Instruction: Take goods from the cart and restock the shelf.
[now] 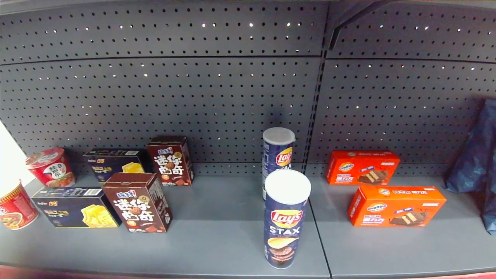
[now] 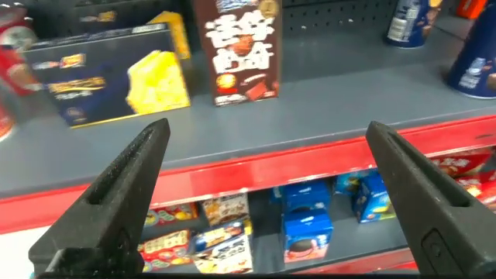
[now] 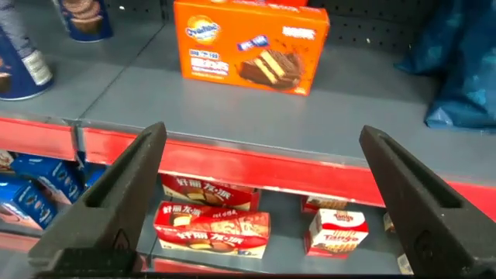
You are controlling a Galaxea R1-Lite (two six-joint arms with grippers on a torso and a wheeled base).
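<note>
The grey shelf (image 1: 224, 228) carries two chip cans (image 1: 286, 219), two orange boxes (image 1: 395, 205), two brown boxes (image 1: 137, 201), two navy boxes (image 1: 75, 207) and two red noodle cups (image 1: 50, 166). My left gripper (image 2: 267, 130) is open and empty, in front of the shelf's red front edge (image 2: 310, 163), facing a brown box (image 2: 236, 46) and a navy box (image 2: 108, 77). My right gripper (image 3: 262, 133) is also open and empty, before the red edge (image 3: 256, 163), facing an orange box (image 3: 248, 46).
A dark blue bag (image 1: 478, 162) leans at the shelf's right end. Bare shelf lies between the brown boxes and the cans. A lower shelf holds blue packs (image 2: 306, 225) and red boxes (image 3: 209, 229). A perforated back panel (image 1: 217, 97) closes the rear.
</note>
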